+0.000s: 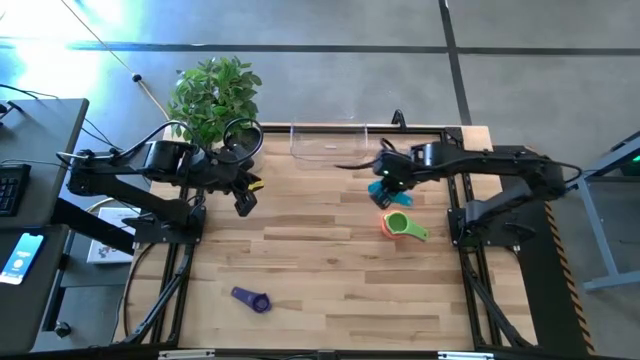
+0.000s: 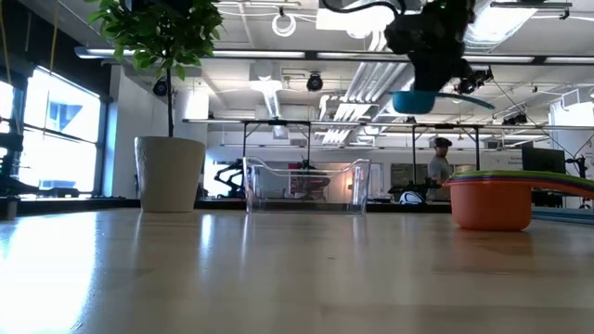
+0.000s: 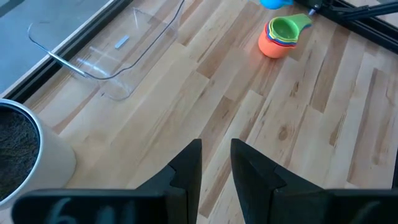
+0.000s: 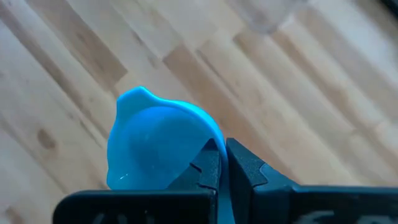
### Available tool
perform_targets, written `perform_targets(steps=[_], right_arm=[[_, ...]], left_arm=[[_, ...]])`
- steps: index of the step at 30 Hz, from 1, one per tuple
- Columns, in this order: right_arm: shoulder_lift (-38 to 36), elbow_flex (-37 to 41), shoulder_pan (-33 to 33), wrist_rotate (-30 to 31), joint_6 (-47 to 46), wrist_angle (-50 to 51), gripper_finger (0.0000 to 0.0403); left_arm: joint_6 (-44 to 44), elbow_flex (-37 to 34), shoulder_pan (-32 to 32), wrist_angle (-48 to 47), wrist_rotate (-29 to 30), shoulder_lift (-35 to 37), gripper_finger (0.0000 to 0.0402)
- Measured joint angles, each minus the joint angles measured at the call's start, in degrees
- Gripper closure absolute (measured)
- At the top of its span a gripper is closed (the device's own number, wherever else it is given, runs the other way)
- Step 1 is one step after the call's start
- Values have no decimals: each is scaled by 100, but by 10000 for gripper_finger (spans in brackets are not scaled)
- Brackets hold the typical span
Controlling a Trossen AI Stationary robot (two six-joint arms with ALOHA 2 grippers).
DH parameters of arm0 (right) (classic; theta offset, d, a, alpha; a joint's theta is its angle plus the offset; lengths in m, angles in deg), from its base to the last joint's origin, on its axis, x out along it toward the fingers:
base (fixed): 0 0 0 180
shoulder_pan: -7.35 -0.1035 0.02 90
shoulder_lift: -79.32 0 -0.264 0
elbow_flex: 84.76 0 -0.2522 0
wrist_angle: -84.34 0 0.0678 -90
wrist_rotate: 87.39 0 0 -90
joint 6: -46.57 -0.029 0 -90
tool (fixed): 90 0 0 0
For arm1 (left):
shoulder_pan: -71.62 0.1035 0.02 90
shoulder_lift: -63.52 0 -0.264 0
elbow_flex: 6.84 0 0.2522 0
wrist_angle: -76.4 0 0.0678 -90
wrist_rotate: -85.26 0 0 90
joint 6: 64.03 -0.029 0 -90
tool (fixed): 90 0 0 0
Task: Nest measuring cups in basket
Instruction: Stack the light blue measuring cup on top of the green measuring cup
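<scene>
**Right pincer lifts blue cup**

Right pincer (image 1: 385, 187) is clamped on the blue measuring cup (image 4: 155, 146), held above the desk (image 1: 330, 260) between the basket (image 1: 330, 143) and the nested stack (image 1: 397, 225). Judged step: adding blue to the stack. Next needs lowering squarely. Left pincer (image 3: 216, 163) waits, fingers slightly apart, empty. Purple cup (image 1: 252, 298) lies well apart.

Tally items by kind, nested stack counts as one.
Nested stack of plastic measuring cups, orange outermost: 1
Blue plastic measuring cup, in right gripper: 1
Loose purple plastic measuring cup: 1
Clear plastic basket: 1
Potted plant: 1
Total: 5
</scene>
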Motion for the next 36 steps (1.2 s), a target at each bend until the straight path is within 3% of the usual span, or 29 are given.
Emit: perform_targets(steps=[8,17,36], right_arm=[[-720,911,-22,-408,-818,-204,402],[-715,1499,-337,-831,-1424,-159,402],[-711,2104,-581,-838,-1654,-265,402]], left_arm=[[0,0,0,2,1,0,326],[2,0,0,2,2,-2,326],[-2,0,0,2,9,-2,326]])
